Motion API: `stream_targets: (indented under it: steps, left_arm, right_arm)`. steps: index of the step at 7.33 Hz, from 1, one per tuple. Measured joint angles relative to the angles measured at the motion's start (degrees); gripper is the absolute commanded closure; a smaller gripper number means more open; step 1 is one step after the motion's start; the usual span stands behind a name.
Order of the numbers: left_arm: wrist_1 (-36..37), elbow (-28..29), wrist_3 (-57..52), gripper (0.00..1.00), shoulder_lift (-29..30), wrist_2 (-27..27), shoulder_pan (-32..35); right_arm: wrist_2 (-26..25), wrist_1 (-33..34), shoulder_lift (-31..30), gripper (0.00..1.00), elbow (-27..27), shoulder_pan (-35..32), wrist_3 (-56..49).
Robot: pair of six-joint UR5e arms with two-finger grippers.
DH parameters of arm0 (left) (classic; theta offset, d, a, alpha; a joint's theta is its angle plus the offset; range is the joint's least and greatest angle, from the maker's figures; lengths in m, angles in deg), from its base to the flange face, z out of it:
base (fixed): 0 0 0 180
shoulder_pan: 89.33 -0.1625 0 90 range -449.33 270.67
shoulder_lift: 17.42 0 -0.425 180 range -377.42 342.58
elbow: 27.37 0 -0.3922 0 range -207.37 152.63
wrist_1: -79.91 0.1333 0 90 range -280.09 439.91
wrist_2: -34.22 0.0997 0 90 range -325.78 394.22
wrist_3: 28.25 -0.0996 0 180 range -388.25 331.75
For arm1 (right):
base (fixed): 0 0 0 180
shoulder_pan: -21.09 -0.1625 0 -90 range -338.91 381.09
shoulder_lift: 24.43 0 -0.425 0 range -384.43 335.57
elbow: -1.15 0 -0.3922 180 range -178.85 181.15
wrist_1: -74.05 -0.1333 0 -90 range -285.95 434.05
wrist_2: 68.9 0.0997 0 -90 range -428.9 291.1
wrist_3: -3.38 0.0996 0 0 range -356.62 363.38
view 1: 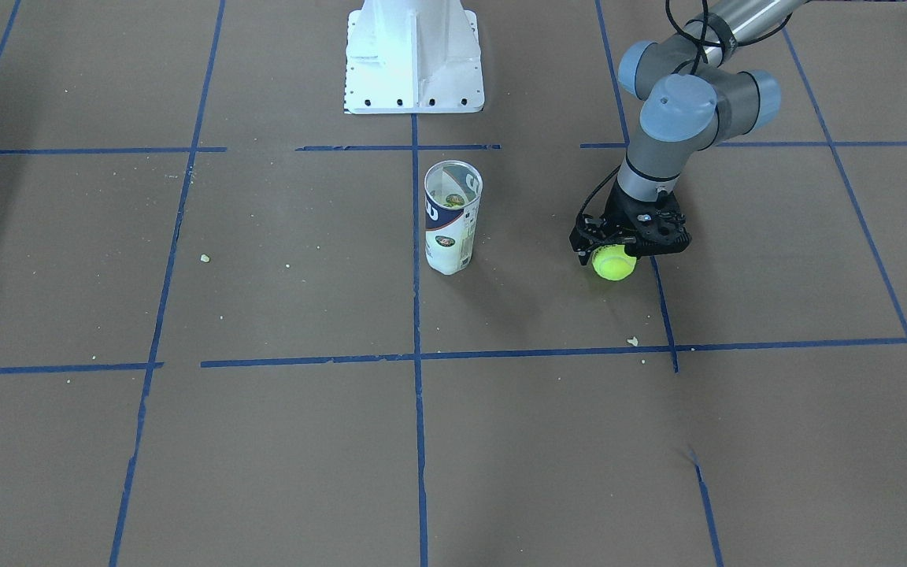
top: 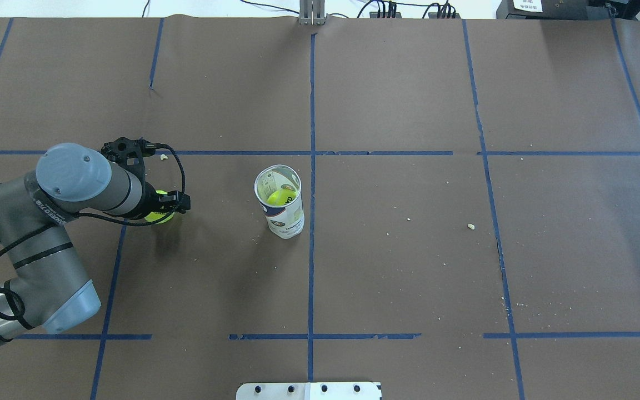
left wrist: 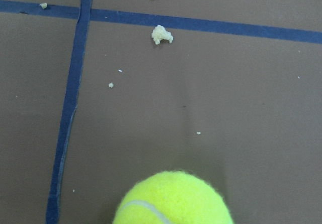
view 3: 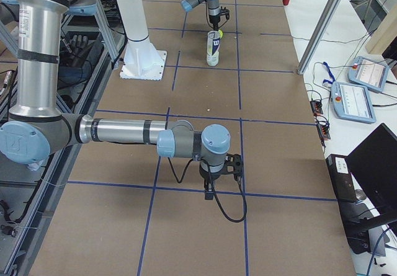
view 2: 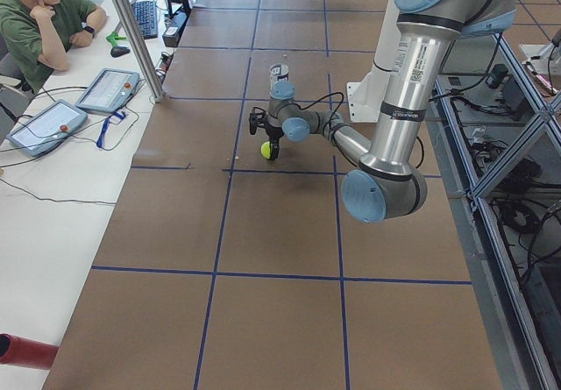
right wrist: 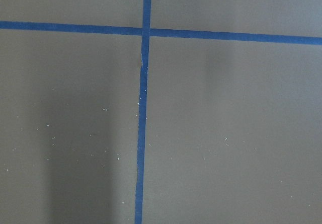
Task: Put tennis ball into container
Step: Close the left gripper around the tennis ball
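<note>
My left gripper (view 1: 615, 253) is open around the yellow-green tennis ball (view 1: 613, 264), which rests on the brown table. From overhead, the wrist hides most of the ball (top: 162, 214). In the left wrist view the ball (left wrist: 173, 199) fills the bottom centre and no fingers show. The container (view 1: 452, 216) is a clear tube with a white and navy label. It stands upright, a short way from the ball on the table's centre line, and the overhead view shows something yellow-green inside the container (top: 280, 203). My right gripper (view 3: 214, 186) points down over bare table far from both; it is open.
The white metal pedestal base (view 1: 414, 55) stands behind the tube on the robot's side. Blue tape lines grid the brown table, and pale crumbs (left wrist: 161, 34) lie near the ball. An operator (view 2: 44, 22) sits at a side desk with tablets.
</note>
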Motion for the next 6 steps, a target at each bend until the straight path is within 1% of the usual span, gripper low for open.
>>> stream_targets:
  steps: [1, 2, 3, 5, 6]
  left_arm:
    - [0.0, 0.1, -0.1, 0.55, 0.0, 0.0, 0.0]
    - [0.0, 0.1, -0.3, 0.79, 0.0, 0.0, 0.0]
    - [0.1, -0.1, -0.5, 0.84, -0.1, 0.0, 0.1]
    - [0.9, -2.1, -1.0, 0.84, -0.5, -0.2, 0.9]
    - [3.4, -4.4, -1.7, 0.84, -0.5, -0.3, 1.7]
  right_arm:
    - [0.0, 0.0, 0.0, 0.0, 0.0, 0.0, 0.0]
    - [0.0, 0.0, 0.0, 0.0, 0.0, 0.0, 0.0]
    - [0.0, 0.0, 0.0, 0.0, 0.0, 0.0, 0.0]
    - [0.0, 0.0, 0.0, 0.0, 0.0, 0.0, 0.0]
    - [0.0, 0.0, 0.0, 0.0, 0.0, 0.0, 0.0]
